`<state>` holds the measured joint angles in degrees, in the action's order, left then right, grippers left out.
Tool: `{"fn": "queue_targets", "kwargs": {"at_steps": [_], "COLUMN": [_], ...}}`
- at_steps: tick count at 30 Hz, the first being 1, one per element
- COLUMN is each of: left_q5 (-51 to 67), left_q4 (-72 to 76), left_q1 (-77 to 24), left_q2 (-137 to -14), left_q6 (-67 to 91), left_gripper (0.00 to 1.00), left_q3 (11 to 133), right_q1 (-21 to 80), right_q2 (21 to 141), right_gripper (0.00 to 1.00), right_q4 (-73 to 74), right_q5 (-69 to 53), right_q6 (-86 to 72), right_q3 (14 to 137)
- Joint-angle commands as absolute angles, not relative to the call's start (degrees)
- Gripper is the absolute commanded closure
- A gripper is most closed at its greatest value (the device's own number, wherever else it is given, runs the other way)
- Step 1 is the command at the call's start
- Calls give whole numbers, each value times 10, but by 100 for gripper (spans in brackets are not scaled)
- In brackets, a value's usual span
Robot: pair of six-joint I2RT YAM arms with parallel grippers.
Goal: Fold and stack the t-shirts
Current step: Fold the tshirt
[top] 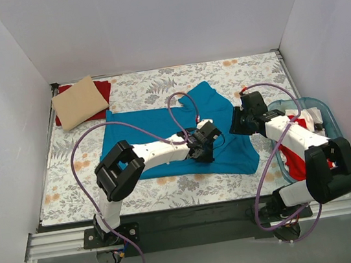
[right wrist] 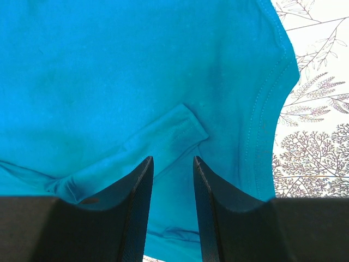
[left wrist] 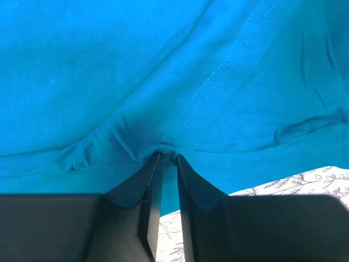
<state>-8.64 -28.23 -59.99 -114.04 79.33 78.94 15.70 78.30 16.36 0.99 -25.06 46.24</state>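
The teal-blue t-shirt (top: pixel 156 131) lies spread and partly rumpled on the floral cloth in the middle. My left gripper (top: pixel 207 141) is shut on a pinched fold of it (left wrist: pixel 168 155) near its lower right part. My right gripper (top: pixel 238 124) is open just over the shirt's right edge, its jaws astride a small folded flap (right wrist: pixel 173 159) without gripping it. A folded tan-beige t-shirt (top: pixel 78 102) lies at the far left on top of a red t-shirt (top: pixel 103 89). More red cloth (top: pixel 292 159) sits in the tub at the right.
The clear blue-tinted tub (top: pixel 321 109) stands at the right edge, beside the right arm. White walls close in the table on three sides. The floral table cloth (top: pixel 156 88) shows behind and in front of the teal shirt.
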Motion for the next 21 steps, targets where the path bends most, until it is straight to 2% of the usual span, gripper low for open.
{"fn": "queue_targets", "kwargs": {"at_steps": [1,8,21], "left_q5": [-111,-119,-149], "left_q4": [-299,-304,-299], "left_q1": [-603,-602,-578], "left_q2": [-1140,-1140,-1118], "left_q6": [795,795,819], "left_gripper": [86,100,100], "left_q3": [813,821,827], "right_q1": [152,151,149], "right_q2": [766,759,752], "right_gripper": [59,59,60], "right_q4": [149,149,149], "right_q5": [4,4,4], "right_q6": [-242,-241,-236], "right_q3": [460,459,462]}}
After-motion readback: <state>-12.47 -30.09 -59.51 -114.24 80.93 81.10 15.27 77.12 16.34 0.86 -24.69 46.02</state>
